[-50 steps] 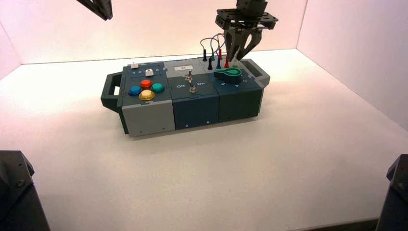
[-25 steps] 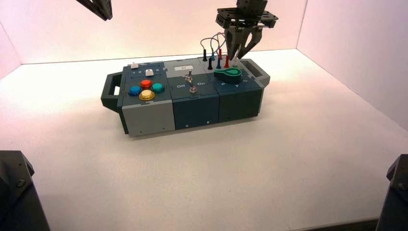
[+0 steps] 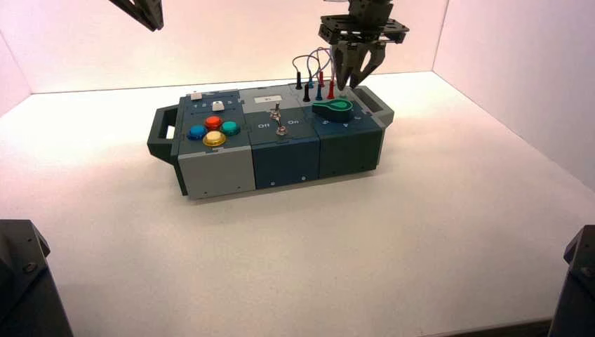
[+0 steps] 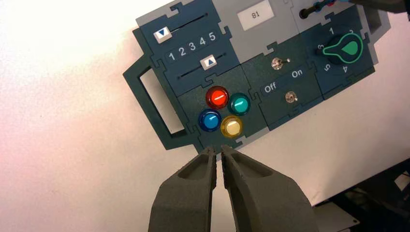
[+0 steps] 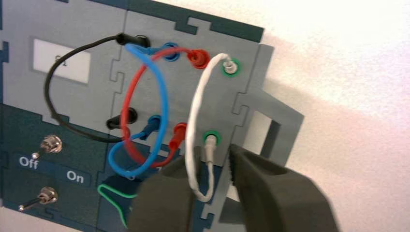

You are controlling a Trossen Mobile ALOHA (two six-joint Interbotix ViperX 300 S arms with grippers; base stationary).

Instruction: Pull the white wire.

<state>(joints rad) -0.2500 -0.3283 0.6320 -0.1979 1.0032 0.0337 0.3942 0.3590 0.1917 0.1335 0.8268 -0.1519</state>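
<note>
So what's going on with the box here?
The right gripper is at the wire end of the box, jaws apart, around the near plug of the white wire. The white wire isn't pulled: both its plugs sit in the green-ringed sockets. The left gripper waits over the near edge by the colored buttons.

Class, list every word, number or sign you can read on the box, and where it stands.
"81" (perhaps "S1"): white label
"1 2 3 4 5": blue slider panel
Triangles, one on each: white slider caps
"Off", "On": switch panel
"1", "4", "5": around the green-marked knob; its other marks are too unclear.
</note>
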